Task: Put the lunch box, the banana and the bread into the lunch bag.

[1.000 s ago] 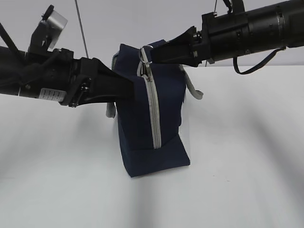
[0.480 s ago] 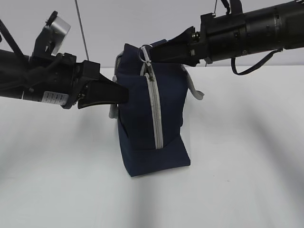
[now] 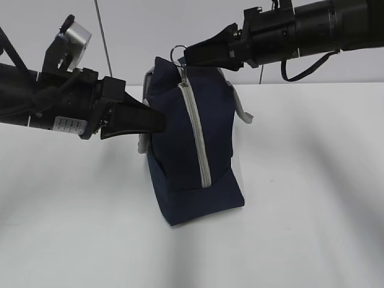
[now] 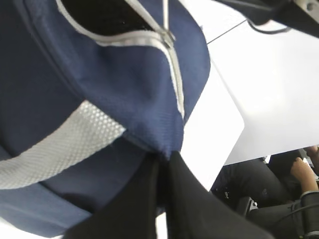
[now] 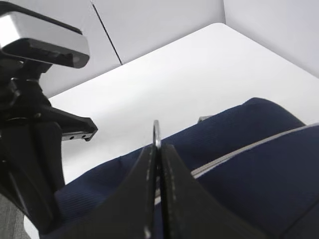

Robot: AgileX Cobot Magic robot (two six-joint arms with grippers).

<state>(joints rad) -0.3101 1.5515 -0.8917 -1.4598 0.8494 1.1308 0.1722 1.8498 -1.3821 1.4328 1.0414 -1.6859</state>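
The navy lunch bag [image 3: 180, 150] stands on end on the white table, its grey zipper [image 3: 198, 138] running down the near face. My left gripper [image 3: 163, 123] is shut on a fold of the bag's fabric at its left side; the left wrist view shows the pinch [image 4: 163, 157] below a grey handle [image 4: 65, 144]. My right gripper [image 3: 185, 58] is shut on the metal ring pull [image 3: 177, 51] at the bag's top, also seen in the right wrist view [image 5: 156, 130]. The zipper gapes dark near the slider [image 4: 169, 35]. Lunch box, banana and bread are out of view.
The white table [image 3: 312, 210] spreads around the bag. A thin rod [image 3: 103, 36] rises behind the left arm. A person's hand [image 4: 301, 172] shows beyond the table's edge in the left wrist view.
My right gripper has moved a little at the same height with the ring pull. The bag's top has leaned left. My left gripper drew back a little, then stayed at the bag's side.
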